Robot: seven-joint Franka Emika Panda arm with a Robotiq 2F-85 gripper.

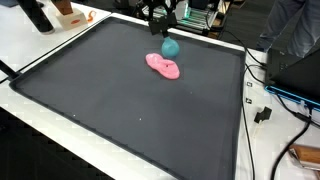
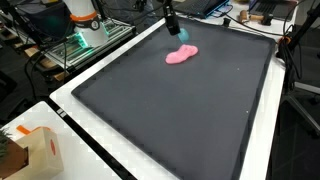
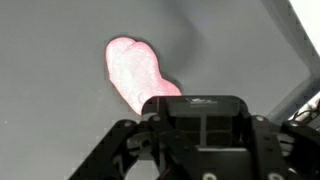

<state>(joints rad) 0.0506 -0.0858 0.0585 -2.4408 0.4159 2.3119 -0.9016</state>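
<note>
1. Black mat (image 1: 120, 110) is spread over a white bench (image 1: 25, 45). Cables (image 1: 262, 100) and clutter are seen only off the mat, at its edges.
2. Tool (image 1: 165, 32) is positioned at the far end of the mat, well above it, holding a teal round thing (image 1: 170, 47).
3. Pink soft lump (image 1: 163, 66) is laid flat on the mat with the teal round thing held up well clear of the mat. In the wrist view it is seen ahead of the tool body.
4. Tool is closed on the teal round thing, though the teal round thing is not seen in the wrist view.
5. Risk: the teal round thing is likely to be dropped if it is held off-centre or the grip is loosened too soon.
6. Risk: the pink soft lump could be pinched or dragged along, if the teal round thing is lowered too close to it.
7. Risk: the fingers could be driven into the mat if the height is misjudged.
</note>
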